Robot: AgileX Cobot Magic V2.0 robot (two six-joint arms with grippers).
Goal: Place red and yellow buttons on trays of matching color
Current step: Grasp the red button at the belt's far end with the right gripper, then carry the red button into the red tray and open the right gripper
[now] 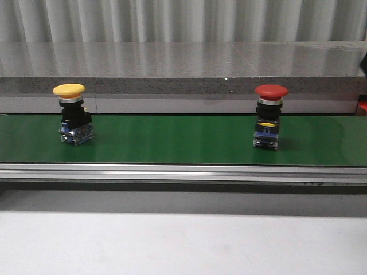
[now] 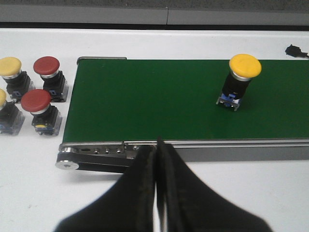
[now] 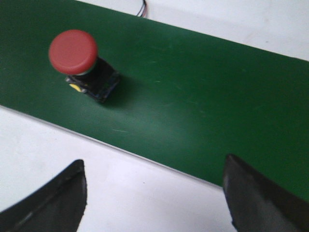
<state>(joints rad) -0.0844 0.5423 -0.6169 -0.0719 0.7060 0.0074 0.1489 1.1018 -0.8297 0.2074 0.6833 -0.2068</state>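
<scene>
White bench [image 1: 183, 240] lies nearest, green belt [image 1: 172, 140] beyond. Left pincer [image 2: 157, 193] is clenched empty; right pincer [image 3: 154, 193] is released. Yellow button [image 1: 71, 114] stands left, red button [image 1: 268, 116] right. Judged rigid, light, top-heavy: grip the black body beneath the cap.

Matt green belt [image 1: 172, 140], brushed metal rail [image 1: 172, 172], smooth plastic red button [image 1: 270, 91] cap.

A yellow button [image 2: 4, 113] beside the belt [image 2: 145, 96] was cut by the left wrist view's edge; the right fingers [image 3: 251, 193] ran out of frame.
</scene>
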